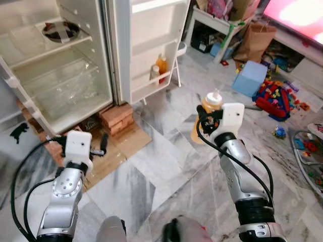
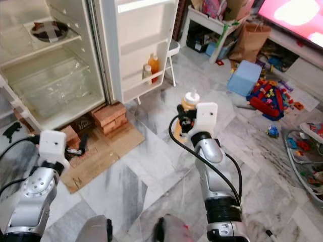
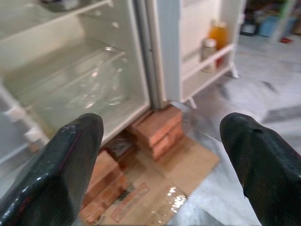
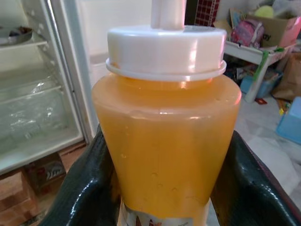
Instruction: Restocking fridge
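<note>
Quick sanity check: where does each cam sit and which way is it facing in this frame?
Left eye, right eye: head stereo pair, looking down at the open fridge and marble floor; both silver arms show.
Left wrist: faces the fridge and bricks past the left gripper, fingers spread.
Right wrist: looks along the right gripper, clamped on the orange bottle.
Shared: all show the fridge.

Little here can actually be read. A cardboard box (image 4: 275, 29) on the far right table carries a dark letter "y" on its side (whatever comes before it sits behind a pink bag). The flattened cardboard sheet (image 3: 141, 200) on the floor near the fridge shows a line of reddish print, too blurred to make out. The orange bottle (image 4: 167, 141) has a label at its lower edge with brown marks, no legible words.
</note>
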